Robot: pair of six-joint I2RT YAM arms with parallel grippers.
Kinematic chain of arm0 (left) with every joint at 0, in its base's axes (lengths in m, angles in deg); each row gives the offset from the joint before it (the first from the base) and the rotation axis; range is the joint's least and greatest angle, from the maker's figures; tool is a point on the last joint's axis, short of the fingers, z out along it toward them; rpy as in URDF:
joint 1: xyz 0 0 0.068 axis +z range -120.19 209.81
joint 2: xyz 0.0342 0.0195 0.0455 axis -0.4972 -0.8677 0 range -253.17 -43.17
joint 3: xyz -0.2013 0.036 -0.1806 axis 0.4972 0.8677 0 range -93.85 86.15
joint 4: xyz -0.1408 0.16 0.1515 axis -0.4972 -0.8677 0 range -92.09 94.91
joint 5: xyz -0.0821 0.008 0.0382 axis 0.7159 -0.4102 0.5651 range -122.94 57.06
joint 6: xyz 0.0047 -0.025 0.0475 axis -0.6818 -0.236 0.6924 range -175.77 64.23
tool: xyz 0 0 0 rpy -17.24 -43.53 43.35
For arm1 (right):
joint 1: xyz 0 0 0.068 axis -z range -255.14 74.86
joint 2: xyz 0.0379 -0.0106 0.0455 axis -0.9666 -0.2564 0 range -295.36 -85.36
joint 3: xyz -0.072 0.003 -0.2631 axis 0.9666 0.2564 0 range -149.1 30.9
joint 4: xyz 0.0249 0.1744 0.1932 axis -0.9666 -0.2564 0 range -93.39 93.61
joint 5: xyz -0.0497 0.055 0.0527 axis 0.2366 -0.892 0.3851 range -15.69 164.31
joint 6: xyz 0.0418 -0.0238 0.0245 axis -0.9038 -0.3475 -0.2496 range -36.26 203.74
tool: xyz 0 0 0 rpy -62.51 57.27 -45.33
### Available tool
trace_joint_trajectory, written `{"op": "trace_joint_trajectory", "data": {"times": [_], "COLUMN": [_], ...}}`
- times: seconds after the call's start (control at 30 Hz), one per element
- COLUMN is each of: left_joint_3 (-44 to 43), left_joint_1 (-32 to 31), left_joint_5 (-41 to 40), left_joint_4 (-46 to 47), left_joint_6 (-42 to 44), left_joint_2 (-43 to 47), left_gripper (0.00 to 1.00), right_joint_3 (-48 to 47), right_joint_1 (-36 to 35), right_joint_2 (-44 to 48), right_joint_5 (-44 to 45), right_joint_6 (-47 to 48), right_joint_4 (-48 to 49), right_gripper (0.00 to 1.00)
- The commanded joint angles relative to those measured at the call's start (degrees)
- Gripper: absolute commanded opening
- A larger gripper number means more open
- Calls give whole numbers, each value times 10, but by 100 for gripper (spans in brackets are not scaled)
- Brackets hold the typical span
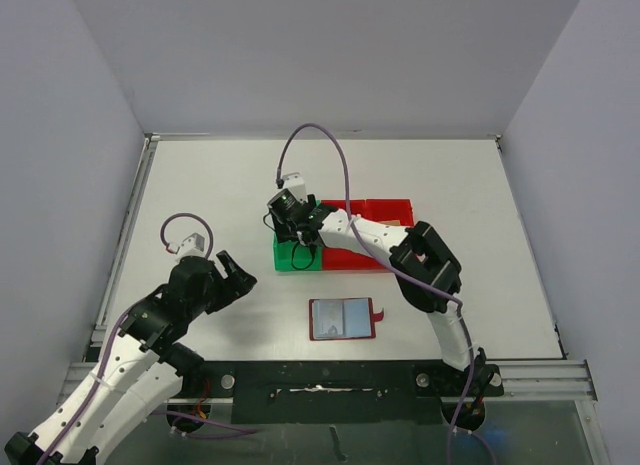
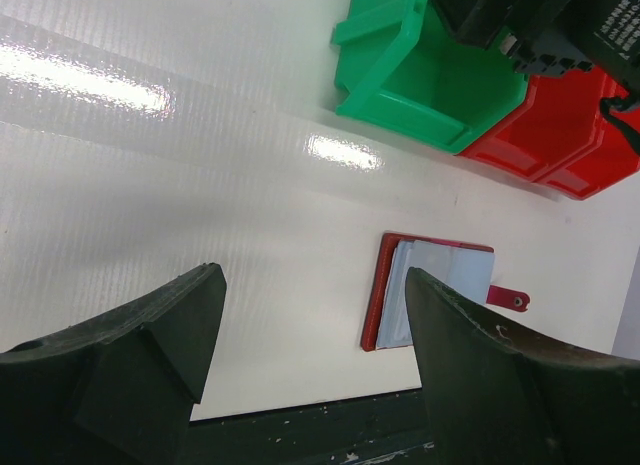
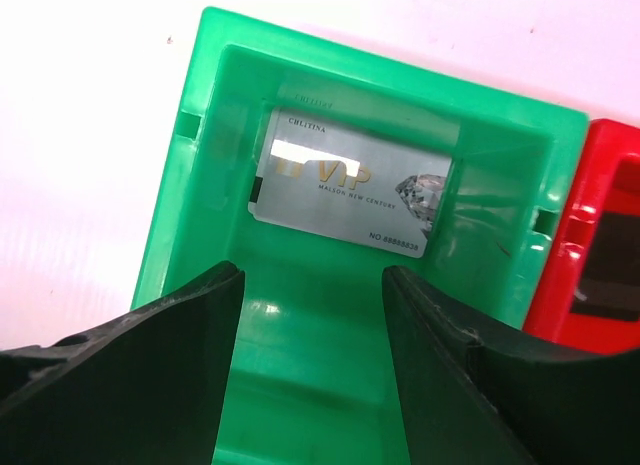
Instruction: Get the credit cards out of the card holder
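Note:
The dark red card holder (image 1: 342, 319) lies open and flat near the table's front edge, its pale blue-grey pockets facing up (image 2: 440, 295). A silver-grey credit card (image 3: 350, 193) lies loose in the green bin (image 3: 500, 275), against its far wall. My right gripper (image 3: 312, 275) hangs open over that bin, nothing between its fingers, the card beyond the tips. In the top view the right gripper (image 1: 291, 228) sits above the green bin (image 1: 283, 260). My left gripper (image 1: 237, 276) is open and empty, left of the holder, above bare table (image 2: 315, 280).
Two red bins (image 1: 395, 212) stand right of the green one, behind the holder. A dark card-like shape (image 3: 605, 275) shows in the nearest red bin (image 3: 590, 155). The right arm's elbow (image 1: 430, 265) reaches over the red bins. The black front rail (image 1: 320, 377) borders the near edge.

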Motion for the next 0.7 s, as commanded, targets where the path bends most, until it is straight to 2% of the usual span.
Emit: {"op": "trace_joint_trajectory", "data": {"times": [0.0, 0.3, 0.5, 0.6, 0.67], "left_joint_3": [-33, -33, -35, -29, -25], "left_joint_1": [1, 1, 1, 2, 2], "left_joint_5": [-3, 1, -1, 3, 8], "left_joint_4": [20, 28, 28, 34, 41], "left_joint_6": [7, 7, 8, 6, 6], "left_joint_2": [-3, -15, -20, -21, -24], "left_gripper": [73, 73, 73, 73, 73], "right_joint_3": [-31, 5, 108, 168, 221], "right_joint_1": [-7, -7, -6, 1, 14], "right_joint_2": [78, 155, 260, 320, 370], "right_joint_5": [22, 30, 68, 93, 99], "right_joint_6": [19, 37, 32, 17, -19], "right_joint_4": [-8, -6, 14, 18, 27], "right_gripper": [60, 62, 65, 74, 88]}}
